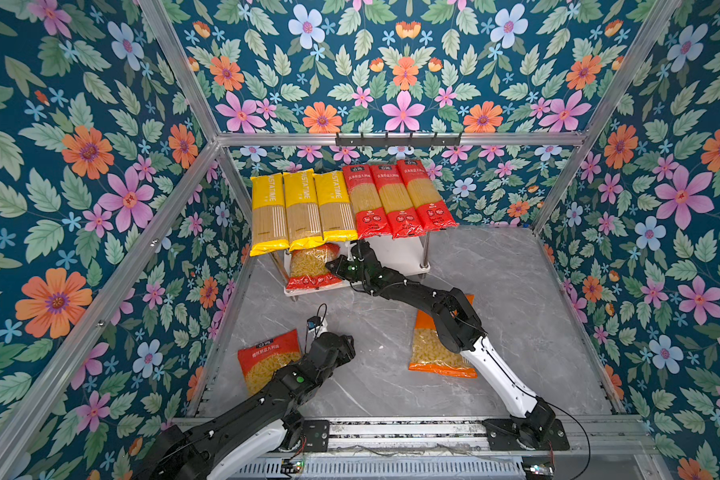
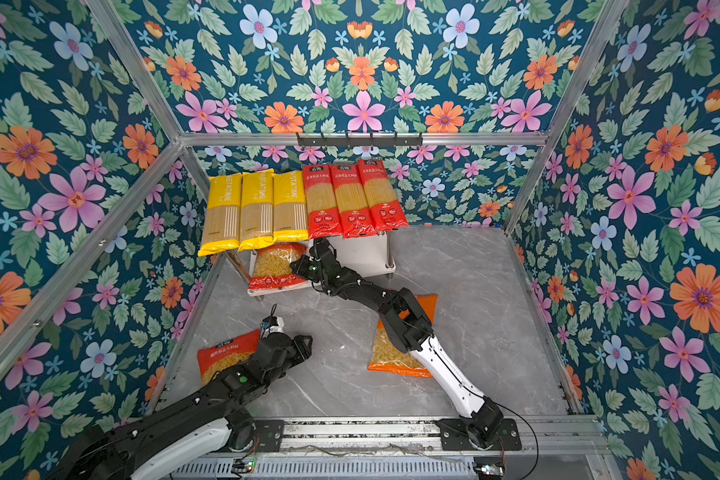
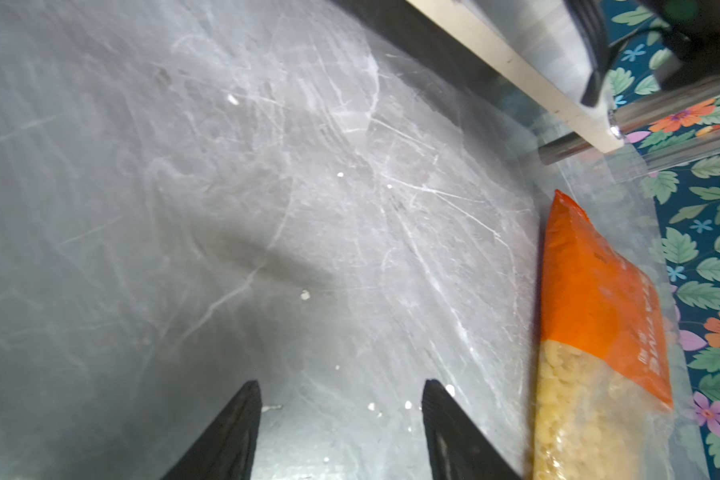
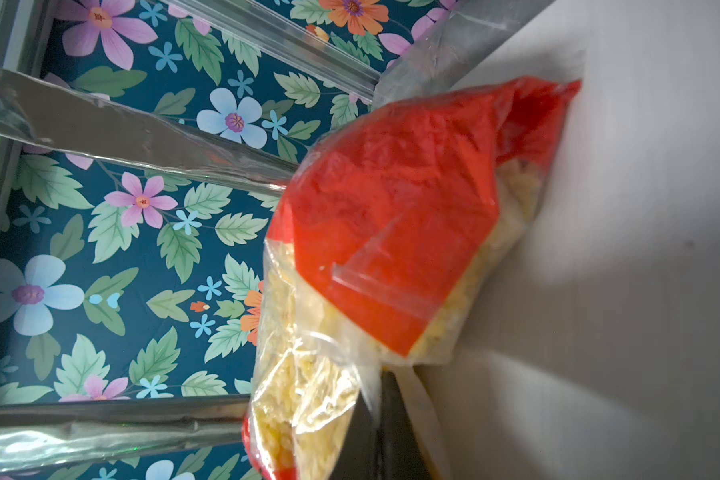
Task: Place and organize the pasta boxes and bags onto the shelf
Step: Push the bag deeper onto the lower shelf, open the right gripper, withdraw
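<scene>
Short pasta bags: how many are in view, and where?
3. One red bag lies on the lower shelf board; a second red bag lies on the table at left, an orange bag at right.

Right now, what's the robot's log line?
right pincer: shut beside red bag | bag: on shelf, lower board | left pincer: open, empty

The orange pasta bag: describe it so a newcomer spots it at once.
From the white two-tier shelf at the back, come forward over the grey marble table. The orange pasta bag lies flat there, partly under the right arm. It is the only orange pack; the other two short bags are red.
</scene>
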Tool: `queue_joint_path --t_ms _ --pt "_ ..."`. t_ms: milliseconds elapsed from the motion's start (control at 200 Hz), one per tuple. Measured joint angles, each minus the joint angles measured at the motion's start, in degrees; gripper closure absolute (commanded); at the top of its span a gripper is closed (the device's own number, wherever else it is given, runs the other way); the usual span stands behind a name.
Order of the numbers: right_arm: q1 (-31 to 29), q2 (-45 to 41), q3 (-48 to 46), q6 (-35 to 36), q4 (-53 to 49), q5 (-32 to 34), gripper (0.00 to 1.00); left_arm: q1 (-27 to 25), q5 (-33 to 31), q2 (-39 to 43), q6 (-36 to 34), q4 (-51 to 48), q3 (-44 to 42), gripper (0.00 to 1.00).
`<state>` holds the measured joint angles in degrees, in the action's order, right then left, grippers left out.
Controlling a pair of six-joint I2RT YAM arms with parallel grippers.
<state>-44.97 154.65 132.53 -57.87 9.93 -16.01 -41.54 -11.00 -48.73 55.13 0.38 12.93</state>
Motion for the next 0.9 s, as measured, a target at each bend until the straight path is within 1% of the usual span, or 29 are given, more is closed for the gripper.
queue_joint_path --t_ms 65,135,175,215,275,330,440,580,785,895 --pt "0.24 1.31 2.99 1.16 -2.16 -1.38 1.00 -0.17 -0.02 -0.37 0.00 0.44 0.09 0.36" --pt "0.39 1.62 4.57 1.81 -4.26 -2.34 0.87 -0.35 -0.11 -0.55 0.04 0.50 0.20 0.36" --pt "0.44 1.44 4.70 2.51 -5.25 -2.99 0.77 -0.37 -0.33 -0.52 0.04 0.50 0.39 0.36" --pt "0.46 1.01 4.33 3.06 -6.14 -3.85 0.70 -0.46 -0.46 -0.37 0.04 0.44 0.66 0.35" --pt "0.42 -0.68 2.05 4.98 -7.26 -4.81 0.63 -0.46 -0.72 0.17 0.02 0.20 1.25 0.36" --pt "0.35 -3.69 -2.10 5.81 -7.67 -5.64 0.60 -0.46 -0.85 0.68 -0.07 -0.48 2.16 0.35" --pt "0.26 -10.93 -11.32 7.32 -7.26 -6.27 0.57 -0.44 -1.29 1.44 -1.40 -1.73 4.20 0.36" --pt "0.42 -19.76 -24.48 7.41 -2.27 -6.16 0.57 -0.44 -2.23 2.60 -2.67 -4.35 5.86 0.35" --pt "-1.18 -29.59 -44.41 2.95 4.92 -4.74 0.57 -0.26 -5.77 5.64 -4.26 -11.80 8.94 0.35" --pt "-3.37 -34.23 -52.09 1.01 7.10 -3.98 0.57 0.61 -9.05 7.17 -4.35 -16.11 10.34 0.35"
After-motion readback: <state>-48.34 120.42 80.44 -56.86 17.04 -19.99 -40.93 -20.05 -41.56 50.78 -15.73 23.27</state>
